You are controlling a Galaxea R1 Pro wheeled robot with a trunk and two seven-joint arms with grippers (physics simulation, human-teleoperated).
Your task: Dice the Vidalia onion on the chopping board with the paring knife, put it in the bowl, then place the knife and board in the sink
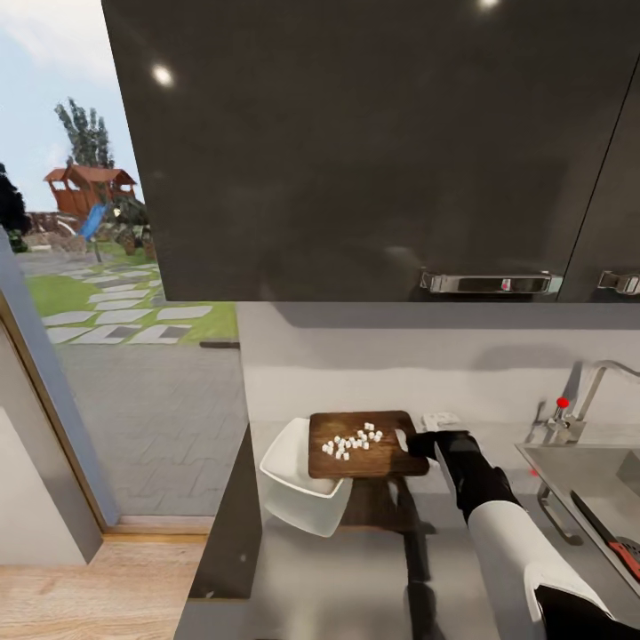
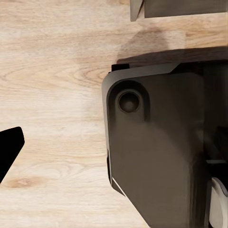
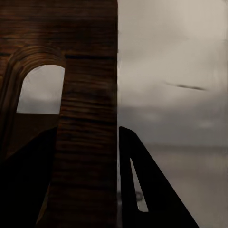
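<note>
Right gripper (image 1: pixel 418 442) pinches the slot-handle end of the rectangular brown wooden chopping board (image 1: pixel 363 444), one finger (image 3: pixel 142 190) through the slot, the other on the outer end edge, holding it lifted over the grey metallic countertop (image 1: pixel 356 569). Tiny white diced onion cubes (image 1: pixel 352 440) lie on the board; its far end overhangs the tilted squarish white bowl (image 1: pixel 298 498). The red-handled paring knife (image 1: pixel 613 538) lies in the stainless-steel sink (image 1: pixel 569 480), well apart from the board.

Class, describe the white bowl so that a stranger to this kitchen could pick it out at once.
Start at the grey countertop beneath the dark wall cabinets, left of the sink. The bowl sits near its left end, partly under the chopping board that the right gripper holds. It is white with a squarish flared rim.
</note>
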